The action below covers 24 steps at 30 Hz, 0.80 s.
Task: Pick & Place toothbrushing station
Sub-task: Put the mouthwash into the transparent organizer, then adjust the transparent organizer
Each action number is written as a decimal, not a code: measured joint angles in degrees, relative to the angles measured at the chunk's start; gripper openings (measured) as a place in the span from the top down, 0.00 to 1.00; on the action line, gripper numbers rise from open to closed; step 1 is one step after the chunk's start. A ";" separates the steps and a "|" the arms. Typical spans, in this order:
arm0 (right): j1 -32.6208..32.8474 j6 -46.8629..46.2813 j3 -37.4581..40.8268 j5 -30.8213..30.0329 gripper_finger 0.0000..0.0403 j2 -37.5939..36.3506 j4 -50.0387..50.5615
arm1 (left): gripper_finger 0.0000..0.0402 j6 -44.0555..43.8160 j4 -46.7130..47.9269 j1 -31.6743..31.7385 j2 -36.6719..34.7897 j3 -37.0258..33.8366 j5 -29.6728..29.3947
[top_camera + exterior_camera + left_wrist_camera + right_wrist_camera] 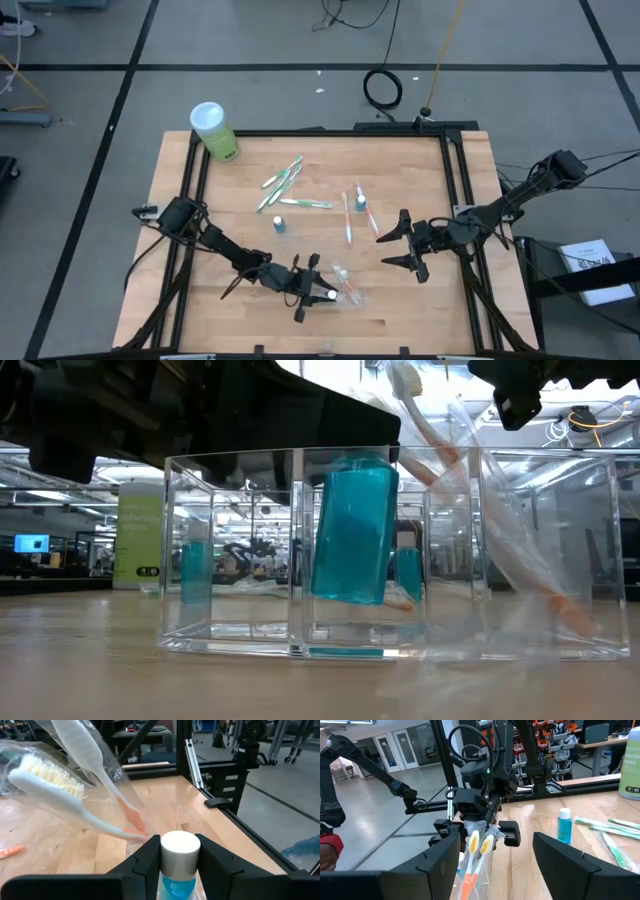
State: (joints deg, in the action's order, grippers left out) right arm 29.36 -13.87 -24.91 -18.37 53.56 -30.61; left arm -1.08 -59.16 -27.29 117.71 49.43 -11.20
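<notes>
My left gripper [322, 292] is shut on a tiny blue tube [352, 530] with a white cap [179, 851], held inside the middle compartment of a clear box [230, 550] near the table's near edge. A clear crinkly pouch [500, 530] with two pink-white toothbrushes [60, 782] leans in the box's neighbouring compartment. My right gripper [402, 247] is open and empty to the right of the box. Green-white toothbrushes [284, 182], two pink-white toothbrushes [352, 214] and two other blue tubes [279, 224] are on the table's middle; both tubes stand upright. My left gripper pinches the tube's white cap [172, 855] between its two fingers, one on each side. The fingers come nearly level from the table's left. The tube hangs below them, tilted, its bottom [345, 595] clear of the box's floor.
A green canister with a white lid [213, 131] stands at the table's far left corner. A black frame [460, 180] runs along the table's edges. The right wrist view shows my left gripper [475, 820] over the box.
</notes>
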 joint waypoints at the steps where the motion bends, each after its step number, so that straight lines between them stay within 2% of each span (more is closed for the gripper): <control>1: 0.00 0.02 0.00 0.00 0.40 0.00 0.00 | 0.72 0.05 0.00 0.00 0.00 0.00 0.01; 6: 0.00 0.00 0.00 0.00 0.40 0.00 0.01 | 0.73 -0.71 0.36 0.13 0.00 0.02 0.35; 15: 0.00 0.00 0.00 0.02 0.40 0.00 0.44 | 0.56 -3.35 0.63 0.59 0.04 -0.02 0.22; 24: 0.00 0.00 0.00 0.02 0.40 0.00 0.45 | 0.52 -3.09 -1.33 0.59 0.22 -0.12 0.42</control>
State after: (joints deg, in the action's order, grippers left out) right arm 29.36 -13.87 -24.91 -18.35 53.56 -30.16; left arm -4.18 -60.49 -26.70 117.93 49.31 -10.78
